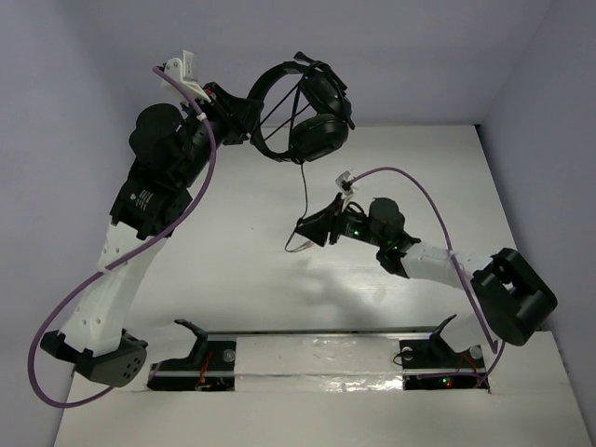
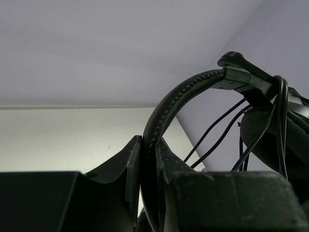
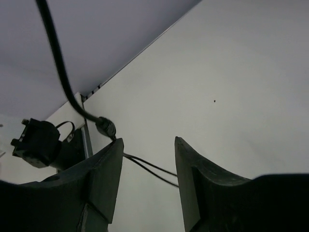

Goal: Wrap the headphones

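Currently, left arm pose: raised high over the far left of the surface [image 1: 233, 233], forearm angled up and toward the back wall [image 1: 419, 56].
Left tool [image 1: 244, 119]: closed on the headband [image 2: 178, 96]; in the left wrist view the band is pinched between the two fingers [image 2: 128, 169].
Right arm pose: low, reaching from the right toward the middle of the surface, wrist pointing left.
Right tool [image 3: 147, 145]: jaws stand apart, clamping nothing; the cable [image 3: 58, 63] comes down from above and its thicker collar touches the tip of one finger [image 3: 104, 169], and thin strands cross the gap.
Headphones [image 1: 307, 107]: held in the air off the surface near the back wall, headband to the left, both ear cups [image 1: 318, 137] to the right and close together.
Cable route: several strands run across the headband arch to the cups; one length hangs straight down from the lower cup to the right tool.
Writing: small white mark [image 1: 140, 197] on the left arm housing, too small to read.
Surroundings: purple cables [image 1: 200, 186] loop along both arms; green light [image 1: 354, 228] on the right wrist.
Obstruction: left tool body fills the bottom of its own view.
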You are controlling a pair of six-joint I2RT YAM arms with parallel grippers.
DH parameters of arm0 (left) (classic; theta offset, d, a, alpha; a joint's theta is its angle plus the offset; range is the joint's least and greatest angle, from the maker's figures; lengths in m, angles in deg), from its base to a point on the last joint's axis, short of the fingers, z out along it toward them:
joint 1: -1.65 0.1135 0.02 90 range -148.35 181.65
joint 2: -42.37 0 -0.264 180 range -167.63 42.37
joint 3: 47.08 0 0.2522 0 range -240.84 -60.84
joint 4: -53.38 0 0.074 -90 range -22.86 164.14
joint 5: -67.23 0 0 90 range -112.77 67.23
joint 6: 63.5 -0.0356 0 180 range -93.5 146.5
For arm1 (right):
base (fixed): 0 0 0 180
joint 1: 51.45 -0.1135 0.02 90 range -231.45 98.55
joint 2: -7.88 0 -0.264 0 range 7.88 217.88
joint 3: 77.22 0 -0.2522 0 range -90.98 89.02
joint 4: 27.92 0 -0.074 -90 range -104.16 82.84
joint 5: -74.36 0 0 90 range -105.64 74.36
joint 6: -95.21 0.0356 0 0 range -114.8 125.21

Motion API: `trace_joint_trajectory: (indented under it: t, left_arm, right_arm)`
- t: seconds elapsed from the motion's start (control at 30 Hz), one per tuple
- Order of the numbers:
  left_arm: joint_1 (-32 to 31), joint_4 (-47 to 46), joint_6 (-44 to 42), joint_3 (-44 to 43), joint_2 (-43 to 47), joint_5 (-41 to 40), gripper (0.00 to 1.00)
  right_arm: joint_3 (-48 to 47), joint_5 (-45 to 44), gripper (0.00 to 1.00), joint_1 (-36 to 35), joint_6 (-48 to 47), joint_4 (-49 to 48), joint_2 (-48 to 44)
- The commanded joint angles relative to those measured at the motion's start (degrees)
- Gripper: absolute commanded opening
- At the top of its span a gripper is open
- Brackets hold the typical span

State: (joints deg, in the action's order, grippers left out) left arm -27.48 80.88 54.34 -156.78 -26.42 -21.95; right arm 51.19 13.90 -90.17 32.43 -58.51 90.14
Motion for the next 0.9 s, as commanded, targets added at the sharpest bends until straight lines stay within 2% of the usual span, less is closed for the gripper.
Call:
trace_joint_trajectory:
  t: [0.0, 0.03, 0.17, 0.27, 0.37, 0.47, 0.63, 0.87]
  left_arm:
    - [0.2, -5.5, 1.8, -1.1, 2.9, 0.9, 0.0]
    - [0.2, -5.5, 1.7, -1.2, 3.0, 0.9, 0.0]
    - [0.2, -6.3, 1.6, -1.3, 3.1, 1.2, 0.0]
    - [0.2, -6.0, 1.4, -2.2, 2.5, 1.1, 0.0]
    - [0.2, -5.4, 0.5, -3.5, 1.9, 0.0, 0.0]
    - [0.2, -4.9, -0.1, -4.2, 1.2, -0.3, 0.0]
    - [0.2, -5.5, 0.5, -4.3, 0.2, 0.1, 0.0]
    - [0.2, -5.8, 1.2, -4.7, -0.1, 1.5, 0.0]
  right_arm:
    - [-2.5, -4.5, 0.52, -0.4, -0.1, -1.2, -0.5]
    - [-1.8, -7.7, 0.52, -0.4, -0.2, -1.1, -2.2]
    - [0.6, -8.6, 0.54, -0.4, -0.8, -1.3, -4.3]
    - [-0.6, -13.7, 0.54, -0.4, -2.3, 5.8, -5.1]
    - [1.5, -16.9, 0.53, -0.4, -3.6, 7.0, -8.9]
    - [1.3, -17.6, 0.59, -0.4, -4.3, 9.5, -10.6]
    - [-1.7, -24.4, 0.66, -0.4, -6.7, 14.1, -10.3]
    - [-1.0, -34.3, 0.64, -0.4, -4.0, 15.4, -10.0]
